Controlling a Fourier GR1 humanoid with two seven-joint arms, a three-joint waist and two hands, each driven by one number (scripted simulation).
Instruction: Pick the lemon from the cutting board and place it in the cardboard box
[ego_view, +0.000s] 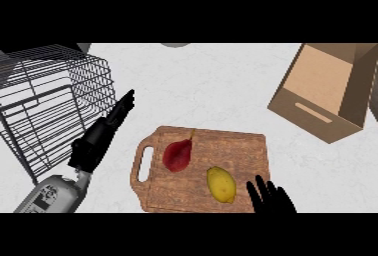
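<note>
One dark-red pear (178, 154) shares the brown wooden cutting board (229, 142) with the yellow oval lemon (221, 184), just left of the right hand (271, 198), fingers straight; left hand (100, 137) likewise relaxed beside a black wire basket (52, 102).

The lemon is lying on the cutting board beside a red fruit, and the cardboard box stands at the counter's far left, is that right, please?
Not quite. In the head view the box stands at the far right; a wire basket is at the left. The lemon does lie on the cutting board beside the red fruit.

Left forearm (52, 196) carries a black-and-white label, marks too small to read, no other legible text
</note>
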